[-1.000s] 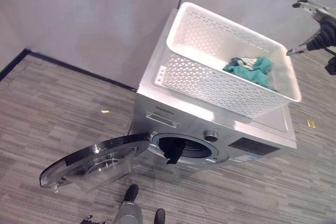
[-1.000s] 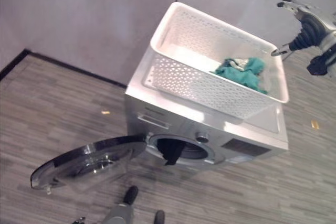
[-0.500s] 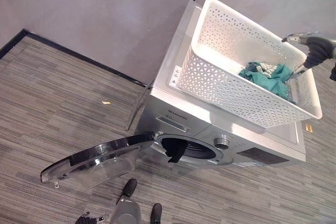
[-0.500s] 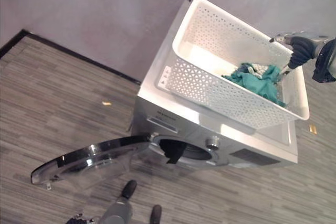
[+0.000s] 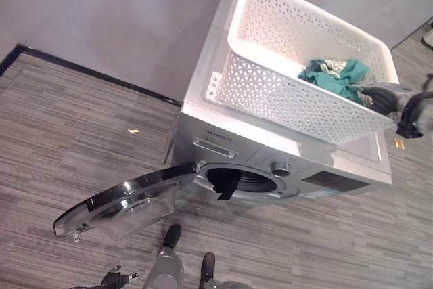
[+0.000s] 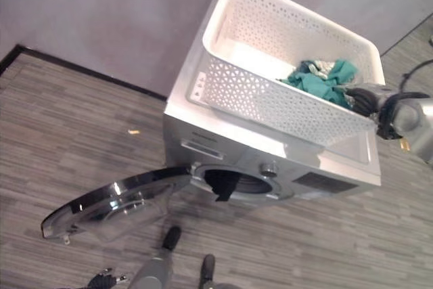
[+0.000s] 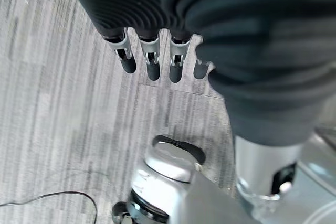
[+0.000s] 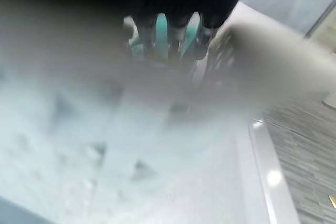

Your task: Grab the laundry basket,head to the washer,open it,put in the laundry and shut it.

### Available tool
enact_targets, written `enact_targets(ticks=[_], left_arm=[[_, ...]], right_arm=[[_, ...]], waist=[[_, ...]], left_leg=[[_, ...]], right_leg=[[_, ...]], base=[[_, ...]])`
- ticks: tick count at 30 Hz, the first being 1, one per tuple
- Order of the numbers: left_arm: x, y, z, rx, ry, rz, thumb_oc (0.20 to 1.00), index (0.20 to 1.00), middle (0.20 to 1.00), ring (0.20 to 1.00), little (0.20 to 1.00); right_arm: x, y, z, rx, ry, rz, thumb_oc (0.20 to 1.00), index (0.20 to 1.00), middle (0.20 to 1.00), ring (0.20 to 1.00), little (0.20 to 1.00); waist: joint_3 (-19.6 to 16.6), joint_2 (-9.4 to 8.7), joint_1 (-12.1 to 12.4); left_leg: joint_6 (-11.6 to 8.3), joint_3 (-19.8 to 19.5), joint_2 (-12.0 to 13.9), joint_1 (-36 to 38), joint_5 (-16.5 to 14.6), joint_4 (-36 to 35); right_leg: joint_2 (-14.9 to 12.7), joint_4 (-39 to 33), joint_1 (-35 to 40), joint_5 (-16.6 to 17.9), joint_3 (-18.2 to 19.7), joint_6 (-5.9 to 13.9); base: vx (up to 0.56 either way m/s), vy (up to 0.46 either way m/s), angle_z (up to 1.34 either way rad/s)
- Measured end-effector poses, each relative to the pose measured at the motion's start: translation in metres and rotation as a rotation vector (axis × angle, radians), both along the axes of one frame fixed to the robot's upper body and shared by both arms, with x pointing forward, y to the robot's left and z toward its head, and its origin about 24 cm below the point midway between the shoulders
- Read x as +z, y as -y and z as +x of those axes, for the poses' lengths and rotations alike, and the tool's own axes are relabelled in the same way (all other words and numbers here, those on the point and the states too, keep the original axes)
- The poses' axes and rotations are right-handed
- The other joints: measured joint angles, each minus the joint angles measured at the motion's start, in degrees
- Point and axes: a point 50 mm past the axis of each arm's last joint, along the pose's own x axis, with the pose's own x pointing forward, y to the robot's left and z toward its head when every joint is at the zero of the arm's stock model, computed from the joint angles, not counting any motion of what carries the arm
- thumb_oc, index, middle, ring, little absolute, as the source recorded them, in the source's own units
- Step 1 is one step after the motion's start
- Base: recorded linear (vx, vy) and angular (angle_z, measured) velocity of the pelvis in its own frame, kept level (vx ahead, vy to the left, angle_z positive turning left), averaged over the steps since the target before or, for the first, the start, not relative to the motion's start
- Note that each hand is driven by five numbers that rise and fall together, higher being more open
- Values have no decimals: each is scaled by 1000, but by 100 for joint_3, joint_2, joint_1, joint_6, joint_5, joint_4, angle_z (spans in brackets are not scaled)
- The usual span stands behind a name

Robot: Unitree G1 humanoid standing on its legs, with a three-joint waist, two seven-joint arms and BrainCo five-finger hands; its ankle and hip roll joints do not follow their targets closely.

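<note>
Basket (image 5: 298, 72) is sitting on top of the washer (image 5: 284, 160), kept within arm's reach of the drum. We are reaching the right robot hand (image 6: 362, 97) over the basket's near right rim into the teal laundry (image 5: 335, 76) heaped in that corner. Its fingers are buried among the cloth and behind the rim, so we cannot tell whether they are closing on anything yet. The washer door (image 5: 125, 201) is hanging wide open to the left, and a dark piece of cloth (image 5: 226, 184) is drooping over the drum's lip (probably part of the load). The left robot hand (image 7: 152, 51) is hanging low over the floor (image 5: 67, 133), fingers straight and relaxed, holding nothing; we judge it is idling clear of the door.
</note>
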Motion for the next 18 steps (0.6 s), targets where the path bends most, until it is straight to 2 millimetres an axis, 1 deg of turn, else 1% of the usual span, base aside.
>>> enact_targets(ticks=[2,4,6,9,11,12,13,14,15,16,18], left_arm=[[0,1,0,-7,-3,6,1000,1000,1000,1000,1000],[-1,6,4,-34,1,2,1000,1000,1000,1000,1000],[-2,7,4,-40,-3,4,1000,1000,1000,1000,1000],[-4,13,4,-51,-9,3,1000,1000,1000,1000,1000],[-4,14,5,-62,-8,11,1000,1000,1000,1000,1000],[-3,13,7,-64,-5,14,1000,1000,1000,1000,1000],[-3,13,9,-66,1,16,1000,1000,1000,1000,1000],[-2,14,12,-70,6,16,1000,1000,1000,1000,1000],[-2,14,14,-72,12,17,1000,1000,1000,1000,1000],[-1,13,15,-72,14,17,1000,1000,1000,1000,1000],[-1,13,17,-73,19,15,1000,1000,1000,1000,1000]], right_arm=[[6,-13,12,31,25,-94,1000,1000,1000,1000,1000],[16,-15,15,37,64,-150,1000,1000,1000,1000,1000],[23,-21,18,58,100,-223,1000,1000,1000,1000,1000],[30,-27,21,81,145,-289,1000,1000,1000,1000,1000],[34,-35,24,103,172,-322,1000,1000,1000,1000,1000],[36,-37,25,109,179,-324,928,928,928,928,928],[37,-40,25,119,181,-332,388,388,388,388,388],[38,-42,26,123,174,-341,269,269,269,269,269],[38,-45,27,122,153,-356,200,200,200,200,200],[36,-48,29,120,119,-359,200,200,200,200,200],[38,-55,31,120,81,-327,200,200,200,200,200]], waist=[[18,-37,26],[13,-54,34],[9,-64,47],[12,-87,58],[9,-94,56],[10,-102,53],[10,-103,47],[10,-103,49],[5,-110,49],[-10,-130,50],[-32,-159,40]], left_leg=[[-27,21,0,-66,18,21],[-28,8,-1,-230,16,101],[-31,7,-5,-305,18,140],[-31,3,-22,-336,18,155],[-23,0,-23,-356,11,169],[-19,0,-24,-361,8,170],[-15,-5,-20,-373,5,169],[10,-9,-11,-376,-12,164],[18,-13,9,-375,-19,158],[17,-17,25,-370,-22,148],[16,-30,34,-381,-21,144]], right_leg=[[-6,-18,-66,-51,8,-30],[-6,-48,-177,-142,-8,-110],[-9,-48,-228,-129,-19,-86],[-19,-33,-245,-85,-25,-56],[-17,0,-260,-32,-30,-43],[-16,0,-265,-19,-31,-43],[-13,1,-275,-7,-31,-35],[-6,2,-283,13,-34,-10],[9,2,-282,40,-35,33],[21,2,-282,58,-39,64],[29,1,-295,58,-38,65]], base=[[-35,5,-8],[0,0,0],[-2,1,3],[-3,1,1],[0,0,0],[0,0,0],[0,0,0],[33,-7,0],[0,0,0],[0,0,0],[10,8,2]])
